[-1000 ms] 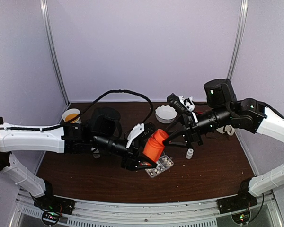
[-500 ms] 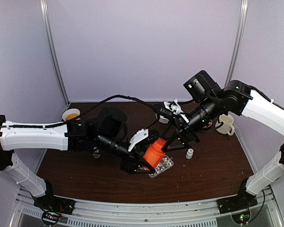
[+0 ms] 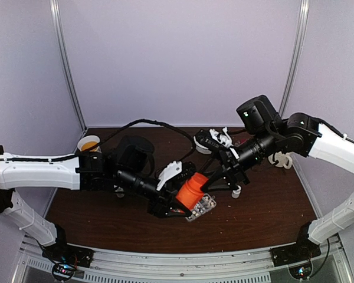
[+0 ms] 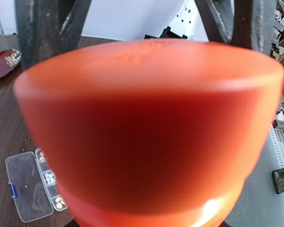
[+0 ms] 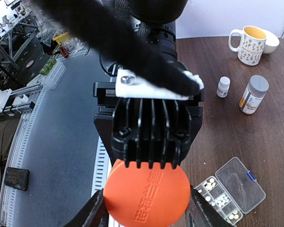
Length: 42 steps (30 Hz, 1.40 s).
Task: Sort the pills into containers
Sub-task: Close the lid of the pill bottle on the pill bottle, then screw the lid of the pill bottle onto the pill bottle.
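**Two-arm hold on the bottle above the box; opening step under way**

The left gripper [image 3: 176,203] is clamping the body of the orange bottle [image 3: 192,190], jaws about half apart on it. The right gripper [image 5: 146,210] has its fingers closed on either side of the bottle's embossed round end, probably the cap.

Judgement: the bottle is being opened so that it can be poured. The next move calls for a twist of the right wrist against a steady left hold, then a controlled tilt.

The organizer box [image 5: 232,189] is lying on the table [image 3: 106,218] just under and beside both grippers, lid folded open. The pills [image 5: 217,199] are sitting in its little compartments, apart from either gripper.

Farther off are standing a small white bottle [image 5: 223,87], a grey-capped bottle [image 5: 253,94], a mug [image 5: 248,45] and a white bowl [image 5: 270,40].
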Tool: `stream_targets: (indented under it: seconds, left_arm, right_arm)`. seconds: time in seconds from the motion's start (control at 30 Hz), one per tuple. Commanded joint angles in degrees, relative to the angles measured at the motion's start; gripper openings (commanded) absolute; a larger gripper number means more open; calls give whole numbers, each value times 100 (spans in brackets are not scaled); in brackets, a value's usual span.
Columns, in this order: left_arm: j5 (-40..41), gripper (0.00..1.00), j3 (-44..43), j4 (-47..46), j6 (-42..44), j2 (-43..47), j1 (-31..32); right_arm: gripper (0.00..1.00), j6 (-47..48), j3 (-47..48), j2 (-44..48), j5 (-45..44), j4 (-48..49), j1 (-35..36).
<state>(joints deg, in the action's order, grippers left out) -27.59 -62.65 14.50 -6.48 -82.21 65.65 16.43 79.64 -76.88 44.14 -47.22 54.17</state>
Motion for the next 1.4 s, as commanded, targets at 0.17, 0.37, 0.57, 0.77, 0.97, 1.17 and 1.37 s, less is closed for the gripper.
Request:
stream_targets:
  seconds: [0.17,0.37,0.57,0.77,0.97,1.17,1.37]
  left_arm:
    - [390,22,50,-1414,-310,546,-188]
    - [374,23,69,-1398,-305,594,-184]
    - [413,20,131,-1415,-367,666,-199]
    - [225,15,256,-1806,-410,759,-210]
    - [-383,0,173,-1948,-371,649,-222]
    - [-1035,0,-47,-1939,-390,432,-220]
    - [-1340,0,-189,-1867,-445,342,-226]
  right_arm:
    - [0,-407,-727,445,136,-122,144]
    - [0,-514,-882,538,105,-1,137]
    - [0,-866,-1207,826,5,742,129]
    - [0,-822,-1821,1371,172,1638,137]
    - [0,-366,-2211,1584,510,2162,154]
    - [0,532,-2481,1895,591,2628,190]
    - [0,1932,-2383,1892,434,2278,235]
